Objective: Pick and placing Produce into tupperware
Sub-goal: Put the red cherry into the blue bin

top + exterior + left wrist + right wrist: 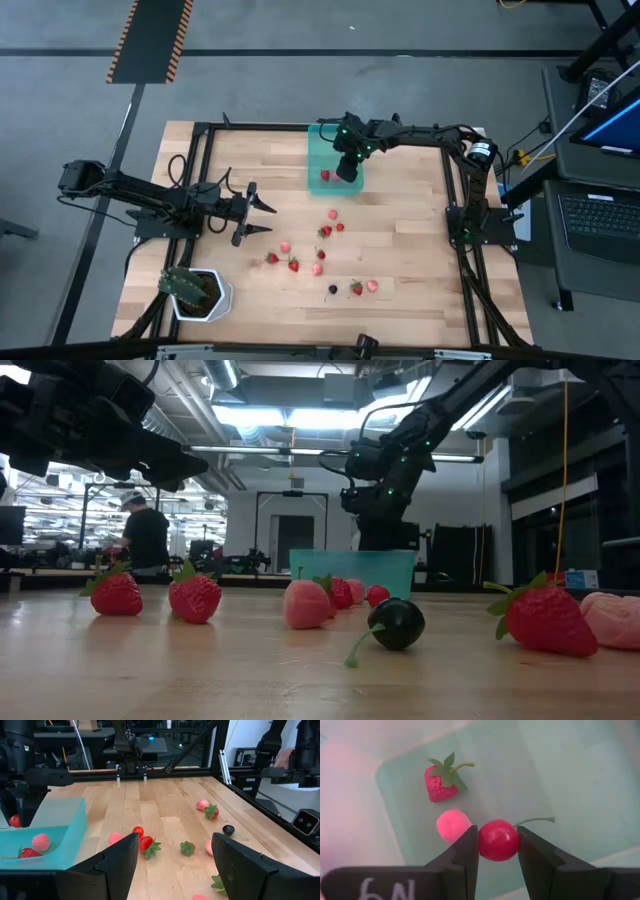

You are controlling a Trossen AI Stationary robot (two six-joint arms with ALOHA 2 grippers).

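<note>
Right gripper [498, 842]: jaws clamp red cherry [498, 840] over tupperware [322, 150], upper centre.
Left gripper [258, 215]: jaws open, left-centre.
Nearby: strawberries [293, 265] scattered on table [400, 220].

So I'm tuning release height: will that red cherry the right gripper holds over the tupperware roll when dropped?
Probably. The red cherry looks round and glossy, so it may roll or slip from the right gripper. The tupperware walls should contain it. Its thin stem looks bendy.

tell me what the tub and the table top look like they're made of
Tub: likely plastic, teal and translucent, with thin smooth walls that let light through. Table top: looks like wood, pale butcher-block strips with visible grain, matte to lightly sealed finish.
</note>
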